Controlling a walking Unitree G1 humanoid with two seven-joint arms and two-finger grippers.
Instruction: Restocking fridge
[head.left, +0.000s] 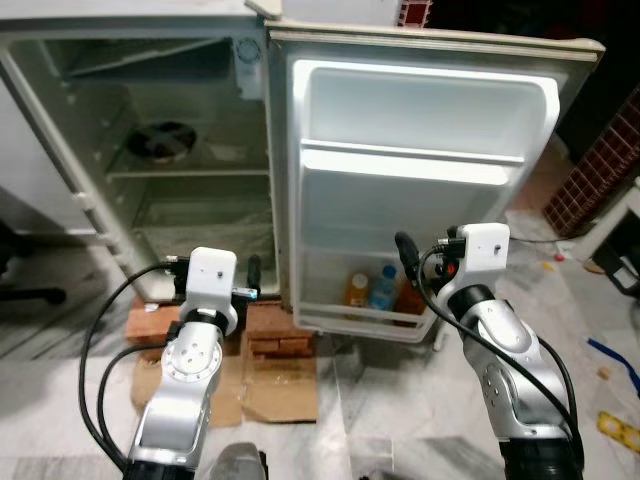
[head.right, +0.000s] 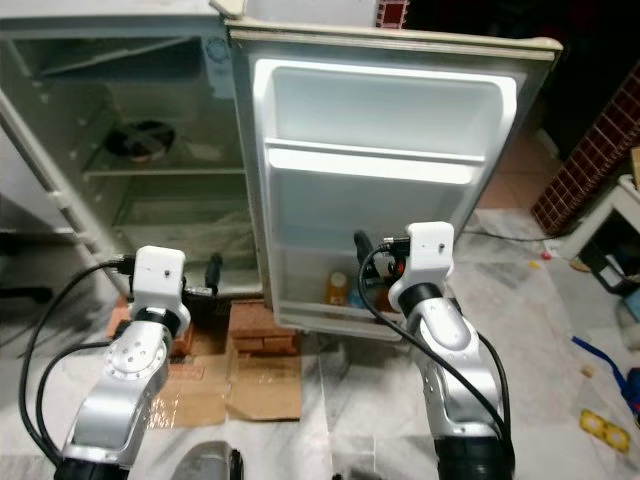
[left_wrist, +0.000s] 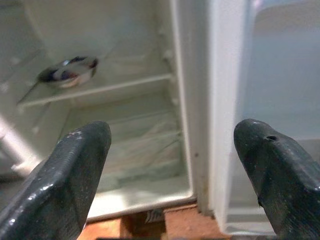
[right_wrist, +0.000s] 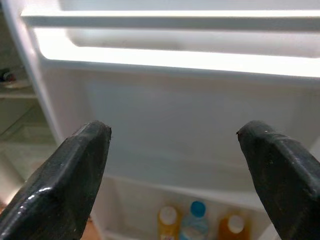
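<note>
The fridge (head.left: 200, 200) stands open in front of me, its door (head.left: 420, 180) swung out to the right. The door's bottom shelf holds two orange bottles (head.left: 357, 288) and between them a clear bottle with a blue cap (head.left: 383, 287). A dark bowl (head.left: 160, 140) sits on an upper shelf inside the cabinet. My left gripper (left_wrist: 172, 150) is open and empty, held low before the cabinet's lower shelves. My right gripper (right_wrist: 172, 150) is open and empty too, facing the door's inner panel above the bottles (right_wrist: 194, 222).
The fridge rests on red bricks (head.left: 275, 340), with flattened cardboard (head.left: 270, 385) on the marble floor in front. A brick wall (head.left: 600, 170) and small clutter (head.left: 620, 430) lie to the right. A black chair base (head.left: 25, 292) is at the left.
</note>
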